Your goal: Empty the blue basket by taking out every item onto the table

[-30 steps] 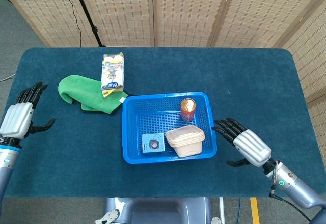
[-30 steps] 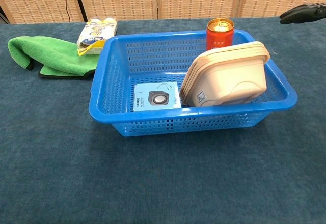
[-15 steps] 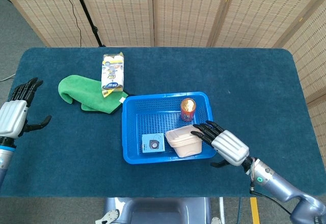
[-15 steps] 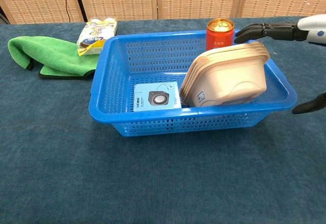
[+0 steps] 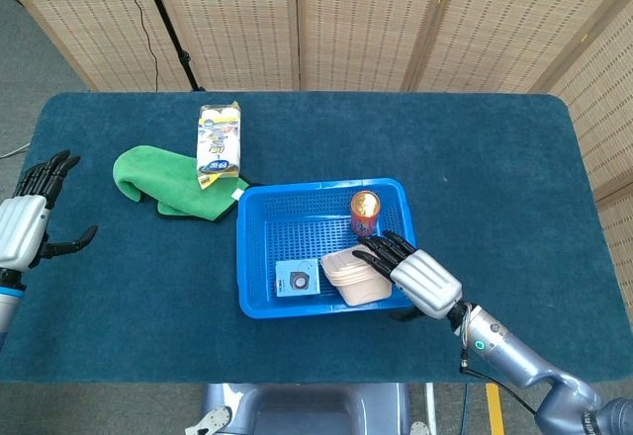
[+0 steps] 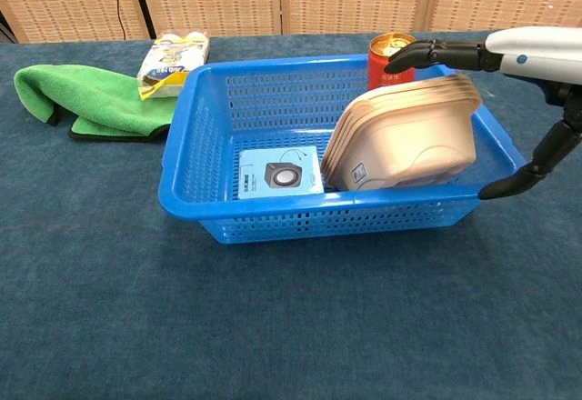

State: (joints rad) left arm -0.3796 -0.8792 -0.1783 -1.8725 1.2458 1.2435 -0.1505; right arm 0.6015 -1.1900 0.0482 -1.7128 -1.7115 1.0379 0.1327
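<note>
The blue basket [image 5: 259, 227] [image 6: 209, 136] sits mid-table. Inside it are a red can [image 5: 365, 214] [image 6: 386, 59], a stack of beige containers [image 5: 348, 275] [image 6: 409, 136] leaning on the right wall, and a small light-blue box [image 5: 296, 280] [image 6: 281, 173]. My right hand [image 5: 415, 272] [image 6: 491, 55] hovers open over the basket's right side, its fingers [image 6: 427, 53] stretched above the beige stack and near the can, its thumb down outside the wall. My left hand [image 5: 30, 219] stays open at the table's far left edge, away from the basket.
A green cloth [image 5: 163, 180] [image 6: 82, 98] and a yellow-white packet [image 5: 220, 140] [image 6: 173, 59] lie on the table behind and left of the basket. Folding screens stand behind the table.
My right hand has moved left from beside the basket to over its right side, fingers now above the beige containers. My left hand has drifted slightly outward.
</note>
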